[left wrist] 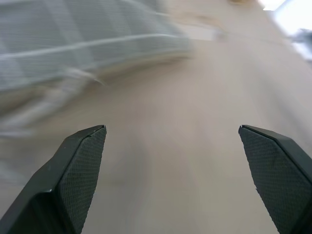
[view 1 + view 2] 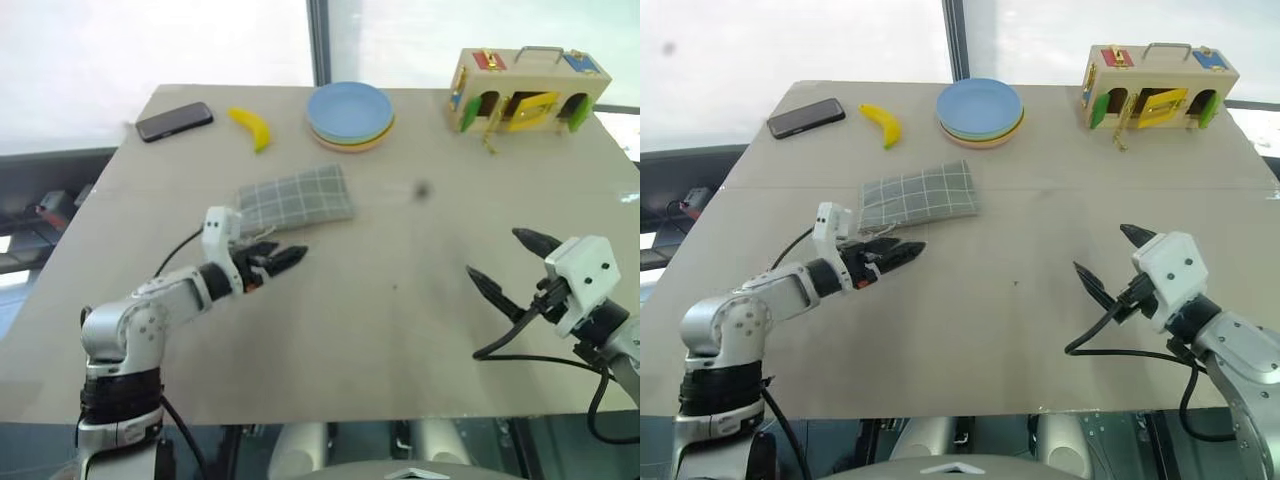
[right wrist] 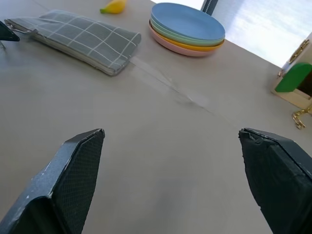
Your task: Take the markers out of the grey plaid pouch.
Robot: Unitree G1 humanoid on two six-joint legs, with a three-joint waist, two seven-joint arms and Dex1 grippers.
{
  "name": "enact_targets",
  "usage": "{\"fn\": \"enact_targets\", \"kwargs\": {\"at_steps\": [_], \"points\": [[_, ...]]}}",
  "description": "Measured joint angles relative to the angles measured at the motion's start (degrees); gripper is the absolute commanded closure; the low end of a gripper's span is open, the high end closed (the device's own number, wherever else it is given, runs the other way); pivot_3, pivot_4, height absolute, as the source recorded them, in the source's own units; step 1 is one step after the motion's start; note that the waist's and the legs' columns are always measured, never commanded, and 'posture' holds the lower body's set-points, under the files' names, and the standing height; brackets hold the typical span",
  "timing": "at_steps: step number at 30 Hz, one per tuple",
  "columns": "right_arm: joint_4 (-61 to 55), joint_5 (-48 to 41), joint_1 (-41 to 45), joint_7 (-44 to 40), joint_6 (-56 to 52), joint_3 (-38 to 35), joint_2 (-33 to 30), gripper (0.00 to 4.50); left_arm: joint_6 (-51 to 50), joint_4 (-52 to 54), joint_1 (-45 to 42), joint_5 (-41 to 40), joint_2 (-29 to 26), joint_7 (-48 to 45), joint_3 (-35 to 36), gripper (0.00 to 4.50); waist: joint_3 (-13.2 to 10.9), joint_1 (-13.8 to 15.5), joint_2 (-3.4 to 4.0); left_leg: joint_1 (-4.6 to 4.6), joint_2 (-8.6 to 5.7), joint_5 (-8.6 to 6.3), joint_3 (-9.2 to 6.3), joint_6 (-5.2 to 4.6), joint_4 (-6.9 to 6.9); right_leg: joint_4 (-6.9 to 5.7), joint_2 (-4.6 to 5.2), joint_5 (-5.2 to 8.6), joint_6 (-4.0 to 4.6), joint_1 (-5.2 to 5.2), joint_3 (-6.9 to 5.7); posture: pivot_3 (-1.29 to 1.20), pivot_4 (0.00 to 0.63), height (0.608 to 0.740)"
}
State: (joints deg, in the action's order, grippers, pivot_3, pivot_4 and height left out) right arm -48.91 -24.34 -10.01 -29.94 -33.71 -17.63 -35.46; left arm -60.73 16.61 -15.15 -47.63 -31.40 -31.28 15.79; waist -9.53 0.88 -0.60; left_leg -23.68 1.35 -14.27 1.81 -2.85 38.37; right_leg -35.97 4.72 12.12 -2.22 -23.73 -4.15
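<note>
The grey plaid pouch [image 2: 296, 198] lies flat just left of the frame's centre, closed, on the tan table [image 2: 400, 330]. The left gripper [image 2: 281, 258] hovers just below the pouch's lower left corner, fingers spread wide and empty. At lower right the right gripper [image 2: 507, 268] hangs well apart, fingers likewise wide. Along the top edge sit a black phone [image 2: 174, 121], a banana [image 2: 251, 127], stacked plates [image 2: 350, 114] and a wooden latch box [image 2: 527, 90].

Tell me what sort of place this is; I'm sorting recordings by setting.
Probably a robot test bench in a lab or office: a plain table by bright windows, set with practice props, a wooden latch box, stacked plates, a banana.
</note>
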Motion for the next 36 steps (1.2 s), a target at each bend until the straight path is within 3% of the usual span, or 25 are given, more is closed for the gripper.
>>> {"fn": "enact_targets", "kwargs": {"at_steps": [3,8,18,23,31,36], "points": [[-0.07,-0.84,0.48,0.22,-0.16,1.30,0.02,0.01,1.44,1.32,0.05,-0.68,-0.91,-0.44,1.66,0.00,0.01,-0.01,0.01,0.06,-0.01,0.01,0.02,0.00,0.01,-0.05,-0.05,0.06,0.09,0.01,0.10,0.00,0.150,0.740],[-0.04,-0.98,1.48,0.56,-0.06,3.66,0.16,0.01,6.24,-9.15,-4.67,8.70,-1.94,9.56,4.02,0.00,0.02,0.01,0.00,0.09,-0.07,0.01,0.03,-0.01,0.01,-0.11,-0.24,0.06,0.09,0.01,0.24,0.00,0.150,0.740],[0.05,-1.28,3.93,1.96,-1.16,4.78,0.16,0.01,3.55,-17.42,-12.45,13.99,4.86,20.26,2.92,0.00,0.03,0.08,-0.19,-0.02,-0.09,0.01,0.01,0.00,0.02,0.00,-0.24,-0.20,0.04,0.01,0.34,0.00,0.150,0.740],[-0.54,-1.65,4.10,3.04,-2.52,4.74,0.07,0.01,0.11,-17.41,-13.72,13.00,4.85,17.30,1.35,0.00,0.03,-0.07,-0.19,0.02,-0.06,0.01,0.02,0.00,0.02,-0.07,-0.28,-0.20,0.04,0.00,0.36,0.00,0.150,0.740],[-1.93,-3.73,2.26,1.03,-2.13,4.20,-0.13,0.01,-7.71,-6.99,-7.91,6.23,4.08,10.85,-1.00,0.00,0.03,-0.03,-0.18,0.04,-0.03,0.02,0.02,0.01,0.02,-0.08,-0.25,-0.20,0.04,0.00,0.39,0.00,0.150,0.740],[-1.91,-6.51,2.06,-3.62,0.27,4.83,-0.54,0.01,-3.60,-0.61,-1.62,3.74,-2.68,-0.10,-2.26,0.00,0.04,-0.38,-0.16,0.09,0.02,0.01,0.12,0.01,0.00,-0.09,-0.30,-0.07,0.26,-0.04,0.48,0.00,0.150,0.740]]}}
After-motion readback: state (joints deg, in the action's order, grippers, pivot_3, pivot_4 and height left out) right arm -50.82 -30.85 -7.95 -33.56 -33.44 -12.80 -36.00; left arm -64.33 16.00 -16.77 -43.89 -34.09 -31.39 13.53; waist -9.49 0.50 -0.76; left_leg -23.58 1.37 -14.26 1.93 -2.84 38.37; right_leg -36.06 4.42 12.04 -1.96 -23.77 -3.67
